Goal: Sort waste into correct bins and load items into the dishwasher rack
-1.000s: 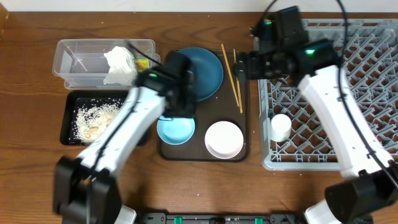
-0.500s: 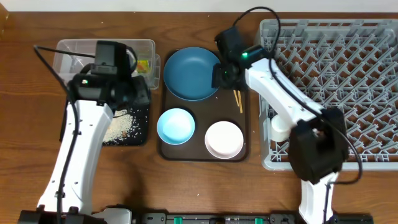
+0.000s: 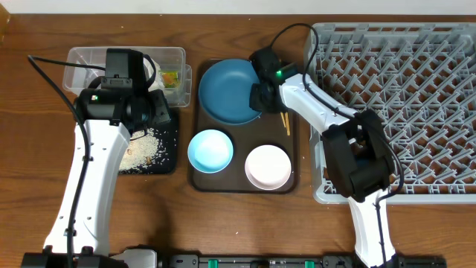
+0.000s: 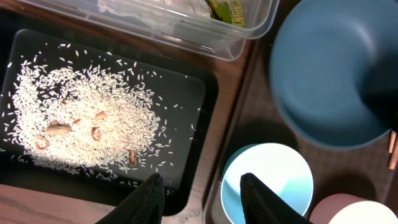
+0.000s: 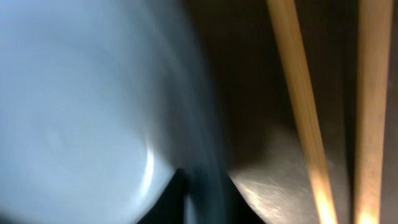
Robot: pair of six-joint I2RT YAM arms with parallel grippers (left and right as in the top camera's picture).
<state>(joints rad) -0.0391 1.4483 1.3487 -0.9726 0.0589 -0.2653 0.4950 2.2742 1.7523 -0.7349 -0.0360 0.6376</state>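
Two-armed work: pinches the right rim of the dark blue plate (image 3: pixel 227 93) with the right gripper (image 3: pixel 260 94), fingers drawn nearly together, just beside the chopsticks (image 3: pixel 285 123) on the brown serving tray (image 3: pixel 239 181). Hovers the left gripper (image 4: pixel 200 183), spread and empty, above the far right corner of the black tray (image 4: pixel 186 93) strewn with rice (image 4: pixel 93 124), next to the light blue bowl (image 4: pixel 267 180). Shows the yellow-green wrapper (image 4: pixel 227 7) inside the clear tub (image 4: pixel 186 28). Has the grey dishwasher rack (image 3: pixel 416 97) at far right.
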